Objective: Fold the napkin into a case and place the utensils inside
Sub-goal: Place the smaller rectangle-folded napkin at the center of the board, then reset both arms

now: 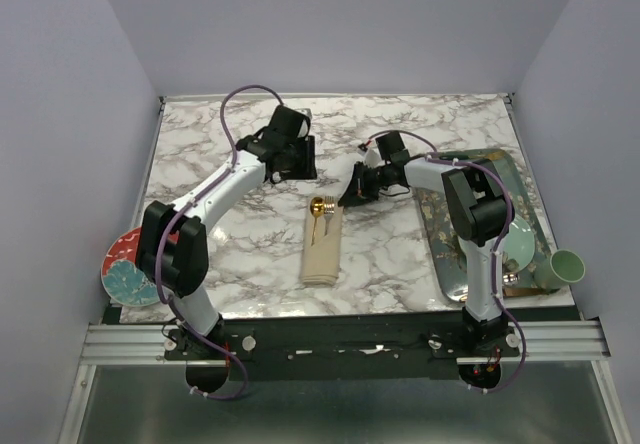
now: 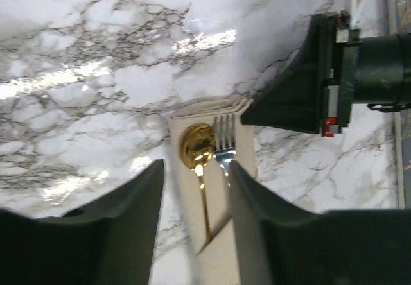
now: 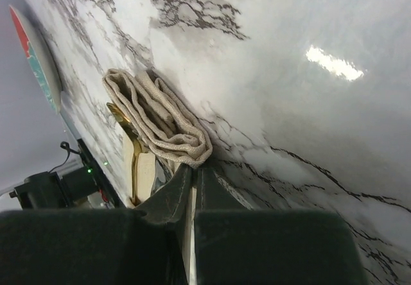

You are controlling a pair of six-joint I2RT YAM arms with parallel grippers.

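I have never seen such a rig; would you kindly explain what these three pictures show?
These are two robot arms at a marble table, each ending in a two-finger gripper. One picture looks down from above; the other two come from cameras on the wrists. On the table lies a beige napkin folded into a pocket, with a gold spoon and silver fork tucked in, heads out. The left gripper hangs open above them, holding nothing. The right gripper is shut, its tips against the napkin's folded end. A red-and-teal plate sits at the left edge; a tray and green cup at the right.
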